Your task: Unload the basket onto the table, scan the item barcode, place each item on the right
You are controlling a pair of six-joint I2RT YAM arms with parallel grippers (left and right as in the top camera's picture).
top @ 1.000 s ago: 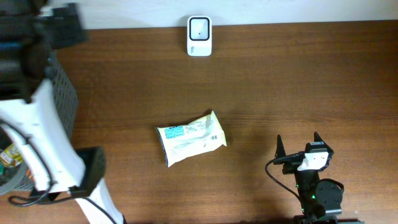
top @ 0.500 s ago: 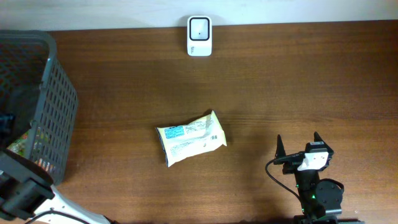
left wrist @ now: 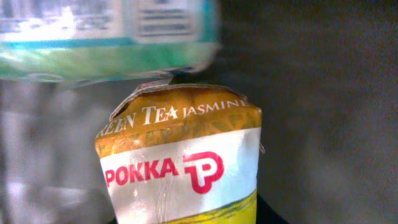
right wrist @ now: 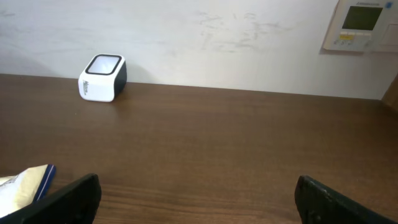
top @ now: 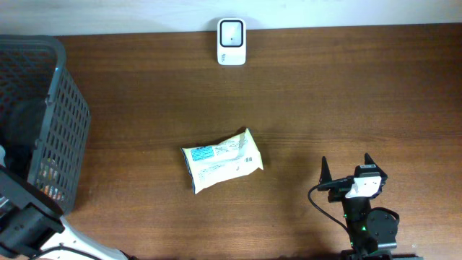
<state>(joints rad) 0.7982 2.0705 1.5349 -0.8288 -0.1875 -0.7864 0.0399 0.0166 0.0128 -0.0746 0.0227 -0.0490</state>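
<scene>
My right fingers stand spread wide with nothing between them, at the near right of the worktop. My left fingers are part shut. That wrist looks into the basket on the left, where one jasmine tea carton sits close ahead with one green-edged pack just beyond its top. One packet lies mid-worktop, left of my right fingers. Its long axis runs left to right, tilted slightly far. My right arm is nearer it. One scanner stands at the far edge.
</scene>
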